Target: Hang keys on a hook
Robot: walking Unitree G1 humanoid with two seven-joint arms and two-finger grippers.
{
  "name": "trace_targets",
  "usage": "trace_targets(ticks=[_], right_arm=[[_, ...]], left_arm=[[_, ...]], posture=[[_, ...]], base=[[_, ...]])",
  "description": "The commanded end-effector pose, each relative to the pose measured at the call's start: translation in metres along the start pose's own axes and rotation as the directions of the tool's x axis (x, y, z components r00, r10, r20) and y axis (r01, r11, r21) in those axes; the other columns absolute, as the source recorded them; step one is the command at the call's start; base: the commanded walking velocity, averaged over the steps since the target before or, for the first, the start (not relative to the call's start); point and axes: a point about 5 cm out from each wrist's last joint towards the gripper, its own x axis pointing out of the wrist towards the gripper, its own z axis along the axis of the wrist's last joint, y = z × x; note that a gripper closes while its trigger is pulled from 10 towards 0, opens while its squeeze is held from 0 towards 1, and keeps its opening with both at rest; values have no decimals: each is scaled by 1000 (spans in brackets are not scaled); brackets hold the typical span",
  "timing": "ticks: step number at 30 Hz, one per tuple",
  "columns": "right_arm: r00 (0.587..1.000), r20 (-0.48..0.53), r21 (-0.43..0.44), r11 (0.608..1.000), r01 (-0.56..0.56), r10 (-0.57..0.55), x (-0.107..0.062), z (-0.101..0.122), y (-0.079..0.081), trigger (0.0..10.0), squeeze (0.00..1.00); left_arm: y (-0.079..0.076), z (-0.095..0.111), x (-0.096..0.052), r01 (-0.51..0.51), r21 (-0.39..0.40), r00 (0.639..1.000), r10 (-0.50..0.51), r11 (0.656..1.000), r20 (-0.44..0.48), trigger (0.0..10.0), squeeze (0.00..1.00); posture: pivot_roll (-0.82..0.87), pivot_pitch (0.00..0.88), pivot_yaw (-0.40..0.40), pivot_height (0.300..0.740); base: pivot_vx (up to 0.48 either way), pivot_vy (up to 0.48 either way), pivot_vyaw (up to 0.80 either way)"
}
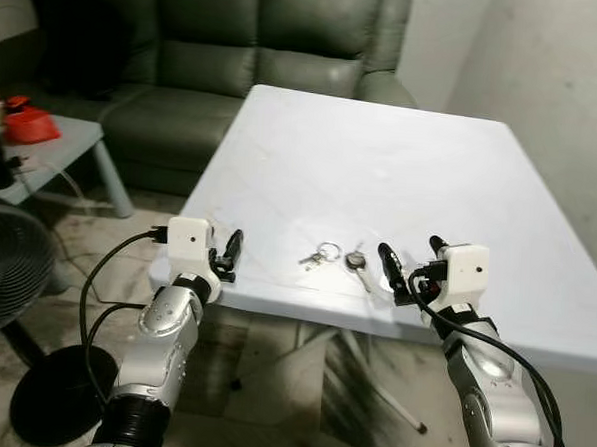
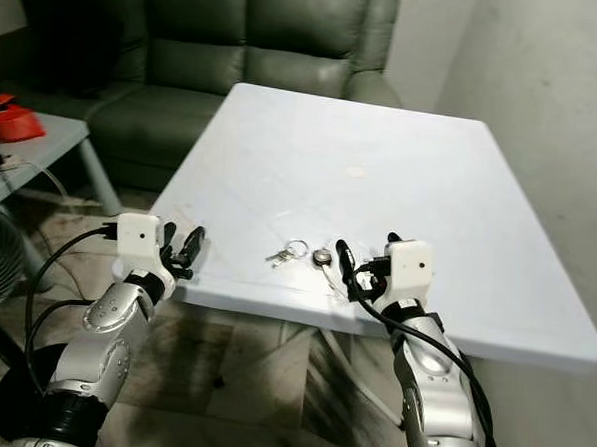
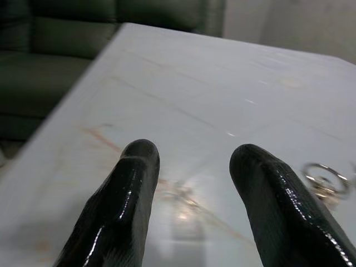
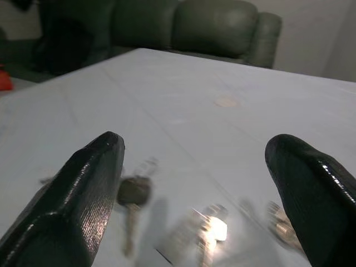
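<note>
At the near edge of a white square table (image 1: pixel 402 159), my two arms reach forward, one at each side of a small bunch of keys (image 1: pixel 339 257) lying flat on the tabletop close to that edge. The keys rest on a metal ring with a dark-headed key beside it, touched by neither of my grippers. My right gripper (image 1: pixel 410 261) sits just to the right of the keys, low over the table, its two black fingers (image 4: pixel 83 194) spread wide and holding nothing; through its wrist camera the dark key head shows beside one finger. My left gripper (image 1: pixel 227 255) is poised at the table's near left corner, well apart from the keys, its fingers (image 3: pixel 119 206) parted moderately and likewise empty. Behind the table stands a dark green sofa (image 1: pixel 258 41); at far left, a fan (image 1: pixel 11 269) and a low side table (image 1: pixel 67 146) carrying a red object (image 1: pixel 28 121).
</note>
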Motion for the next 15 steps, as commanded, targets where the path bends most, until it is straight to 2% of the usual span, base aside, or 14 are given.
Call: trace_targets(ticks=[1,2,8,15], right_arm=[[1000,-1,-49,998,-29,29,2,6,0,10000,0],[999,-10,-84,996,-44,43,4,7,1,10000,0],[998,-55,-111,993,-35,29,10,7,1,10000,0],[995,-102,-69,998,8,-15,21,7,4,10000,0]], left_arm=[[-5,4,1,39,16,999,-39,999,10,10000,0],[-7,5,0,66,30,998,-66,997,16,10000,0],[-15,-1,-6,131,62,991,-132,989,5,10000,0],[-33,-6,-14,223,85,975,-224,971,-5,10000,0]], posture=[[-50,34,-28,740],[-49,37,-30,740],[-48,44,-31,740],[-37,64,-41,740]], base=[[0,0,0],[0,0,0],[0,0,0],[0,0,0]])
